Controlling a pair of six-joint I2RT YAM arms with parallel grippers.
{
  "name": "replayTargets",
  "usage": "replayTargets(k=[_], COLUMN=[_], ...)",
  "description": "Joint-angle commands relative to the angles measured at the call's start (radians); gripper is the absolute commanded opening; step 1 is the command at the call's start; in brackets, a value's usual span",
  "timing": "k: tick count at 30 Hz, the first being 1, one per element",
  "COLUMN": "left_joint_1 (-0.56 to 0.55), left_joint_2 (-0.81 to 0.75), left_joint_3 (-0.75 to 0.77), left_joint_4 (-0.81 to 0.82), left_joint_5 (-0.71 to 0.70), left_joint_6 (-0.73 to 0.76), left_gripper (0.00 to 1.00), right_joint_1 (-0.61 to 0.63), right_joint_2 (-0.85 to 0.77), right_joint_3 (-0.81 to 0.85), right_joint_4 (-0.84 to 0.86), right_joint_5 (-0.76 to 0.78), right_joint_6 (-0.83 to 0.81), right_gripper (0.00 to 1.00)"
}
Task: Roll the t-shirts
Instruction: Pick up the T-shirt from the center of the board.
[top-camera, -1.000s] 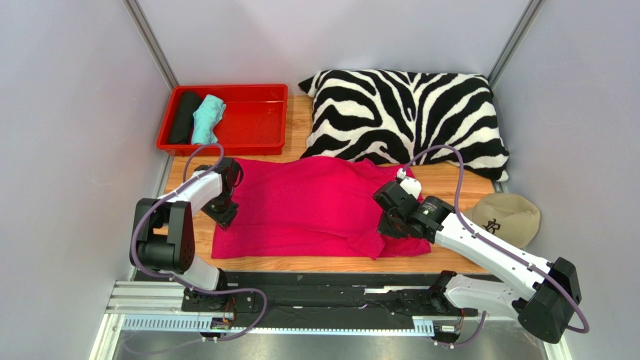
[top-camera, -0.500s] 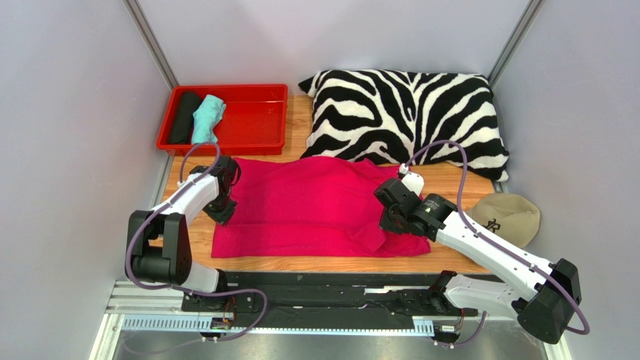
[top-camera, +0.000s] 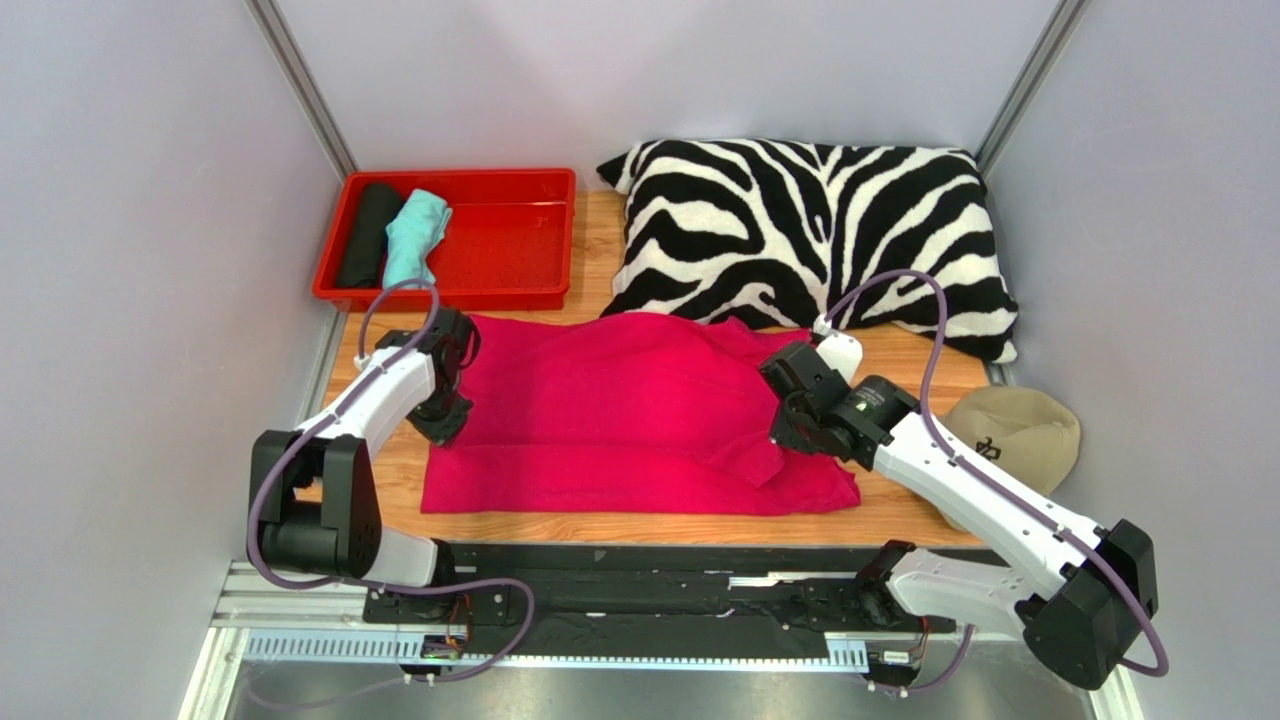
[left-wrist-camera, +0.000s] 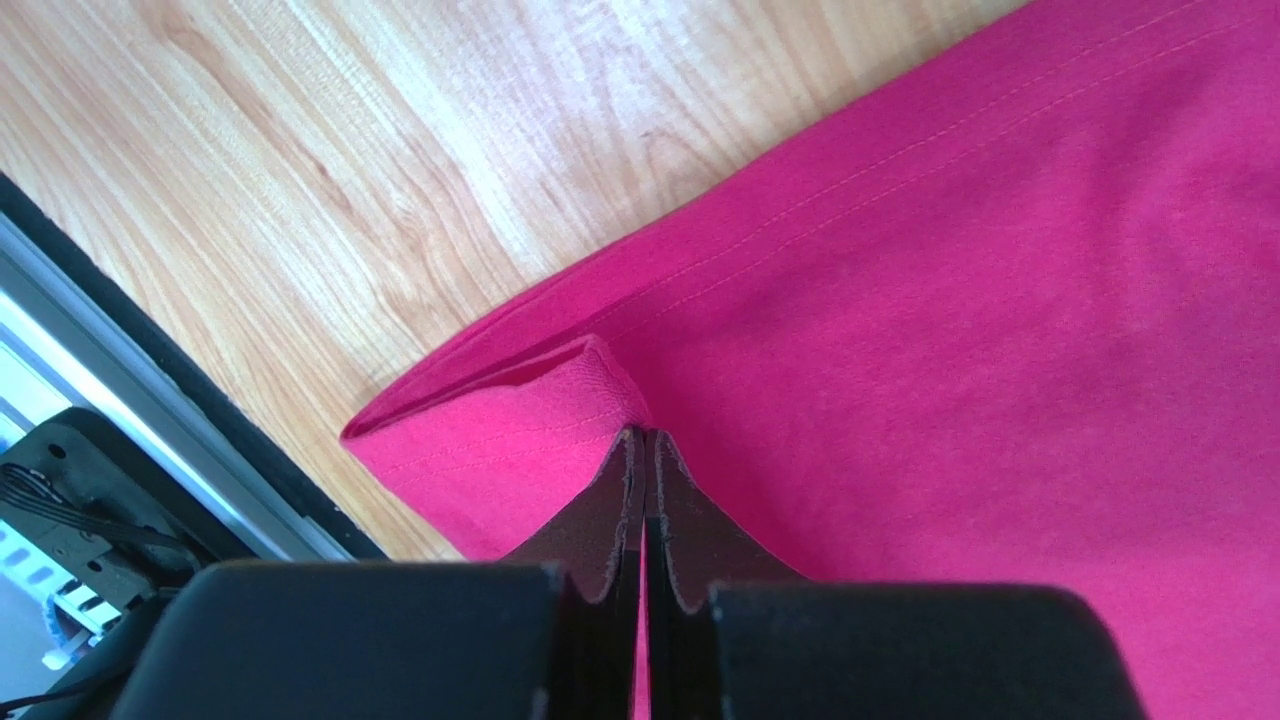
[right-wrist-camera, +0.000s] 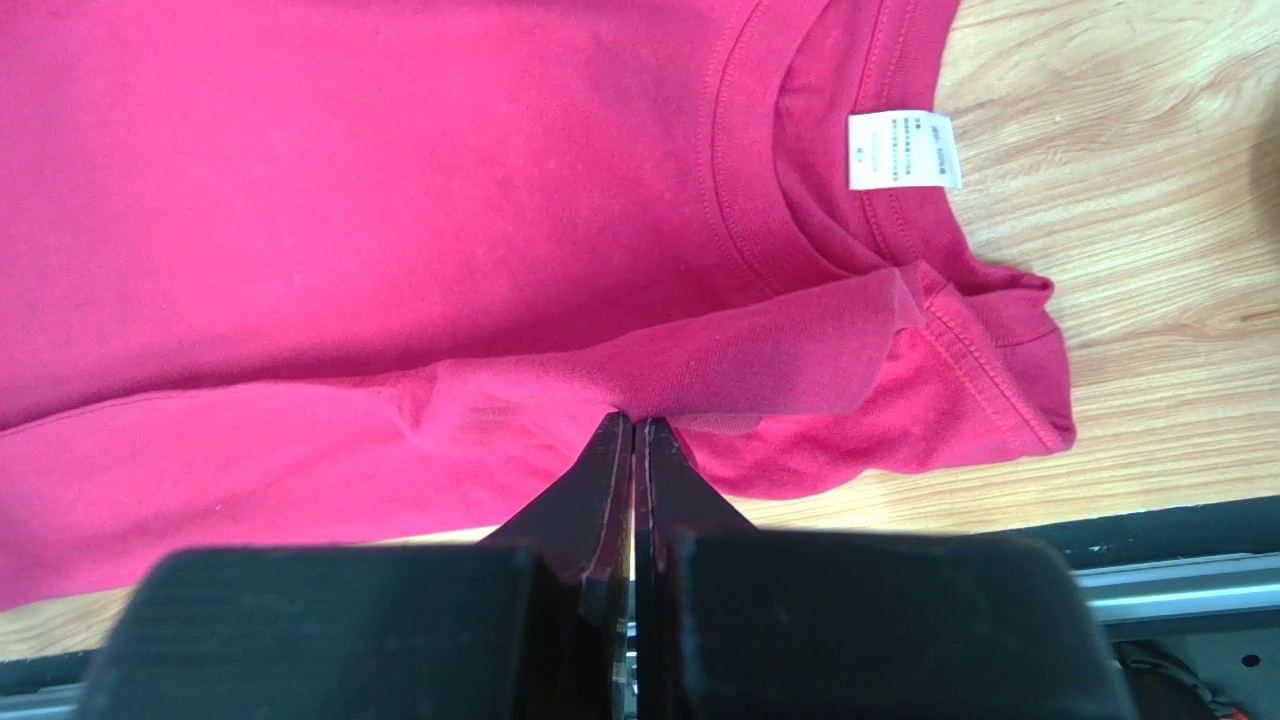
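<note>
L claw (left-wrist-camera: 643, 438), R claw (right-wrist-camera: 633, 420) clamped on pink tee (top-camera: 616, 405); pillow (top-camera: 812, 225), cap (top-camera: 1022, 428), tray (top-camera: 519, 240) nearby.

Robot lab test cell, plain grey partition walls (top-camera: 135, 225), metal corner post (top-camera: 308, 90), wooden worktop (top-camera: 601, 527), left arm (top-camera: 376, 398) and right arm (top-camera: 962, 488) bolted to aluminium rail (top-camera: 301, 608)
</note>
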Motion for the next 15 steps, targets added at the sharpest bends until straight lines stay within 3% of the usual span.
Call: replayTargets(k=[1, 15], left_joint_1=[-0.006, -0.008], left_joint_2=[0.007, 0.041], left_joint_3=[0.051, 0.076], left_joint_4=[0.002, 0.028], left_joint_5=[-0.021, -0.018], left_joint_6=[0.023, 0.056], left_gripper=[0.0, 0.0], right_joint_1=[-0.016, -0.051], right_joint_2=[-0.001, 0.007], right_joint_3=[0.042, 0.035], right_joint_4=[-0.004, -0.019], right_joint_5=[0.054, 0.09], right_joint_6=[-0.02, -0.023], right_gripper=[0.0, 0.0])
